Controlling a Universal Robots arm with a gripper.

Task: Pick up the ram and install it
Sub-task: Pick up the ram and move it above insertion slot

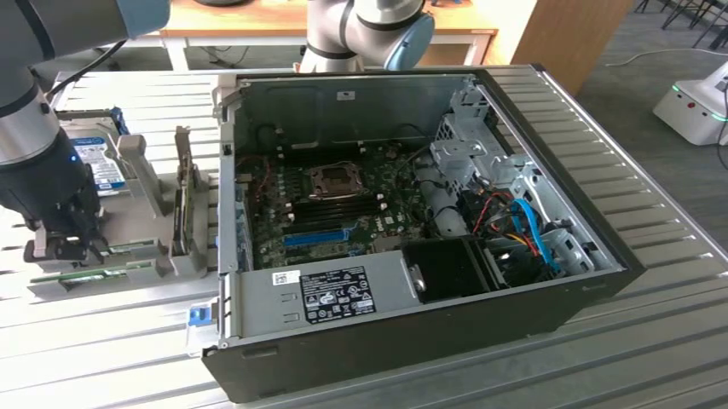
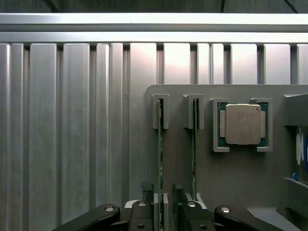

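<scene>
tool (image 2: 161, 197) slightly open | astride ram (image 2: 160, 144) in grey holder (image 2: 231, 178) | seemingly not gripping

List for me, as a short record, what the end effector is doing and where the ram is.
End effector: open, straddling one ram stick
Ram: on edge in grey holder, not lifted
Second stick: beside it, in its own slot
Processor chip: in same holder
Computer case: open, board exposed
</scene>
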